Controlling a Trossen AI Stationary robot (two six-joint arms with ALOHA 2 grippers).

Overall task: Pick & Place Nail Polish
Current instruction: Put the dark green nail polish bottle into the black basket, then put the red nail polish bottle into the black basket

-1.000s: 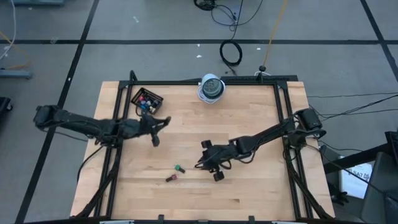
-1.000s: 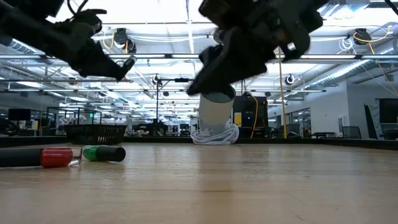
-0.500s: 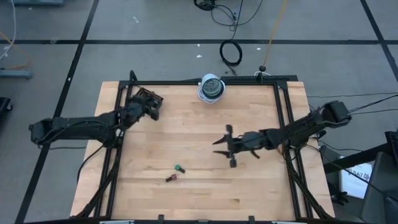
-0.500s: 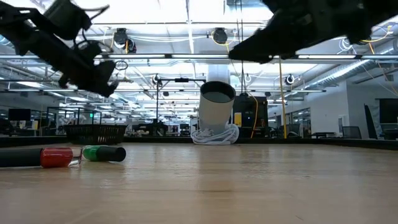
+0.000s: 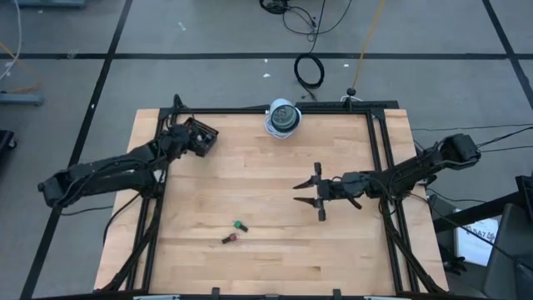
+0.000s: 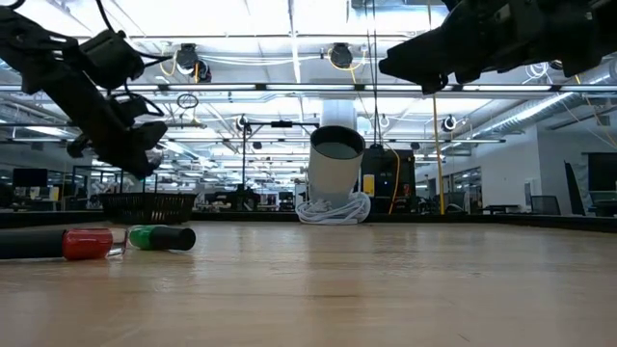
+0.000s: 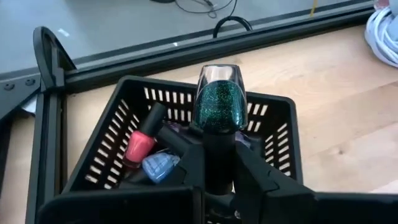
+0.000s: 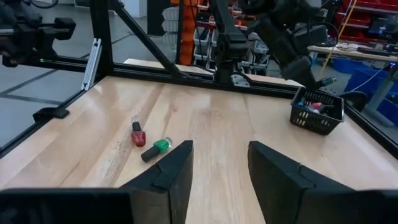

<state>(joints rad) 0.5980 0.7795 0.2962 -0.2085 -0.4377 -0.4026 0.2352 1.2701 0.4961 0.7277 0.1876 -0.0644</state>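
My left gripper (image 5: 181, 139) is at the table's far left corner, shut on a dark green glitter nail polish bottle (image 7: 219, 102) above a black slotted basket (image 5: 204, 134). The basket (image 7: 280, 134) holds a pink-red bottle (image 7: 139, 144), a pale blue bottle (image 7: 160, 168) and others, partly hidden. A green bottle (image 5: 240, 226) and a red bottle (image 5: 230, 238) lie on their sides at the table's near middle; they also show in the right wrist view, green (image 8: 157, 148) and red (image 8: 137, 134). My right gripper (image 5: 310, 192) is open and empty above the table's middle right. My left gripper pinches the green glitter bottle's black cap (image 7: 217, 155) between its two fingers. The glass body sticks out past the fingertips, in line with the fingers. The bottle is lifted clear, over the basket's opening.
A white cylinder on a coil of white cord (image 5: 283, 118) stands at the table's far edge, middle. A black frame rail (image 7: 50, 124) runs close beside the basket. Bare wood lies between the two arms.
My left gripper has gone from the table's left middle toward the far left corner, and now stands over the basket with the bottle. My right gripper has risen and gone toward the table's right edge, away from the two lying bottles, which have stayed put.
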